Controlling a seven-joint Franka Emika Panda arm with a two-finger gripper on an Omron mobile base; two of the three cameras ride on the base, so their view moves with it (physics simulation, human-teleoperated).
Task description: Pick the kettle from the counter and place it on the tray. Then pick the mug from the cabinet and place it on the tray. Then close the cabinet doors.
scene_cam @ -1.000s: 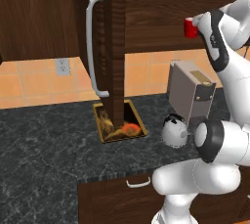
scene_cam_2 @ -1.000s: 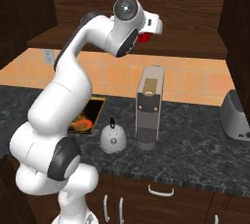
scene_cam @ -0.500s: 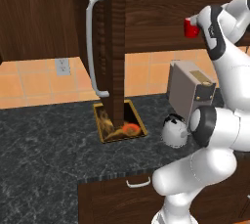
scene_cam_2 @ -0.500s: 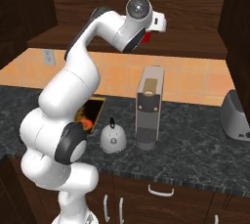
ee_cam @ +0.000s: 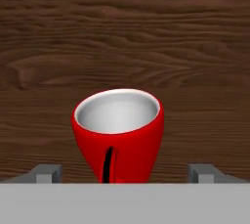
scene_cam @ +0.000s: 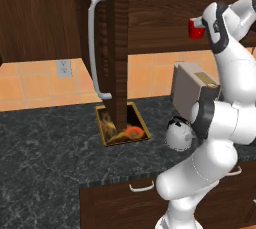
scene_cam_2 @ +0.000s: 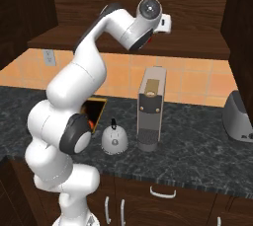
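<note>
A red mug with a white inside stands on the cabinet's wooden shelf, its handle turned toward the hand camera. My gripper is open around it, one fingertip on each side with a gap to the mug. From the left base view the mug sits just left of my hand. The white-grey kettle stands on the dark counter, beside the tray. One cabinet door hangs open, edge-on, with its grey bar handle.
A boxy grey coffee machine stands right of the kettle, under my raised arm. A grey toaster sits at the counter's far right. The open door hangs over the tray. Brown drawers run below the worktop.
My arm has stretched further into the cabinet, bringing the hand up to the mug. The jaws stayed open; kettle, tray and door have not moved.
</note>
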